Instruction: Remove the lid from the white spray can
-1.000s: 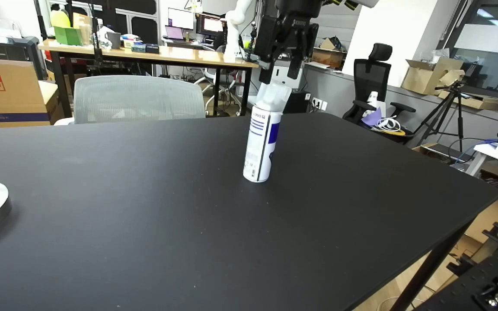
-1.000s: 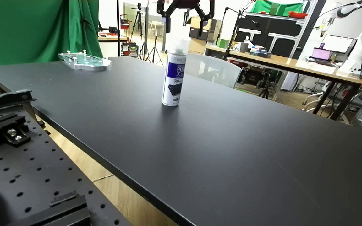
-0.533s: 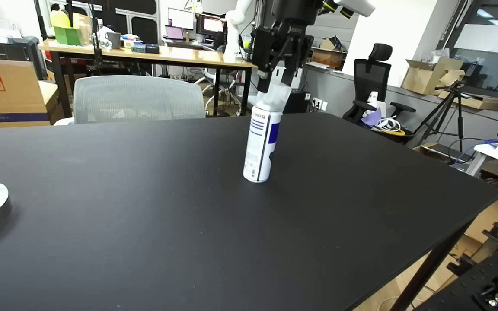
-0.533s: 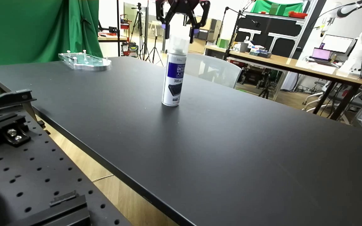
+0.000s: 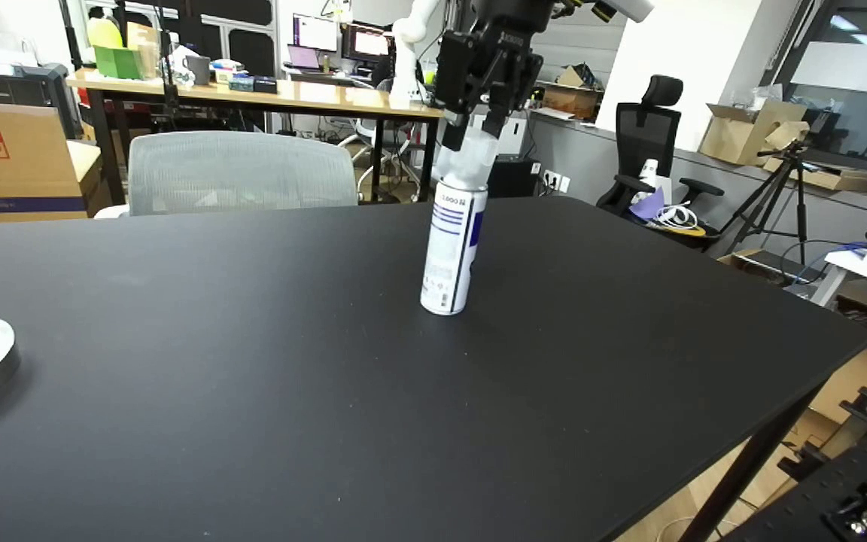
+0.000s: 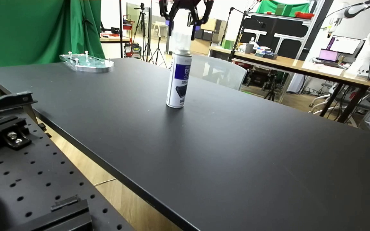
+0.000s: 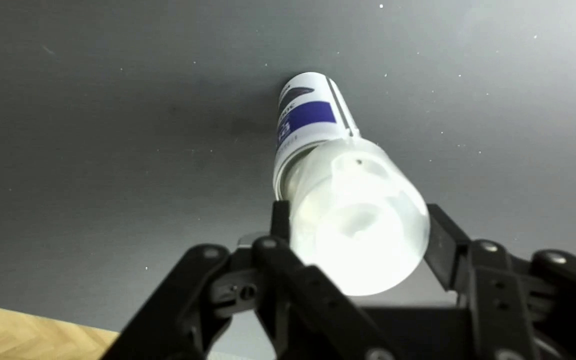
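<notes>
White can [image 5: 446, 252], blue-purple patch and stripes, translucent whitish lid [image 5: 470, 165] atop can, black gripper [image 6: 181, 35] above can, speckled black table [image 7: 168, 100] below can.

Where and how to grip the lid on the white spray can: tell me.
Likely best: pinch the lid by its round side wall, coming from above, fingers on opposite sides, as the gripper has them. It is a cylinder atop the white spray can, so the can blocks it from below.
</notes>
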`<action>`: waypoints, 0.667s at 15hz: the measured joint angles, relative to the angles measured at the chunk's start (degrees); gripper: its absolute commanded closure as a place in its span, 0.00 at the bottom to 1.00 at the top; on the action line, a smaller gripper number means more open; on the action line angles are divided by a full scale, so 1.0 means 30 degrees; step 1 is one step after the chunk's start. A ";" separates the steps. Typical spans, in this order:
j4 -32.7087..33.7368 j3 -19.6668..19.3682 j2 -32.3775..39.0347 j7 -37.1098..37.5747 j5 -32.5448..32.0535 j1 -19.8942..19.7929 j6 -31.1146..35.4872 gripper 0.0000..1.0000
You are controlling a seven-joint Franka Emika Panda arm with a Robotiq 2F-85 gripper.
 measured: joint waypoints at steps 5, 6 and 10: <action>-0.0006 0.0370 -0.0980 -0.0238 0.0222 0.0330 -0.0501 0.60; -0.0007 0.0435 -0.1132 -0.0287 0.0225 0.0482 -0.0710 0.60; -0.0013 0.0821 -0.1110 -0.0457 0.0184 0.1045 -0.1276 0.60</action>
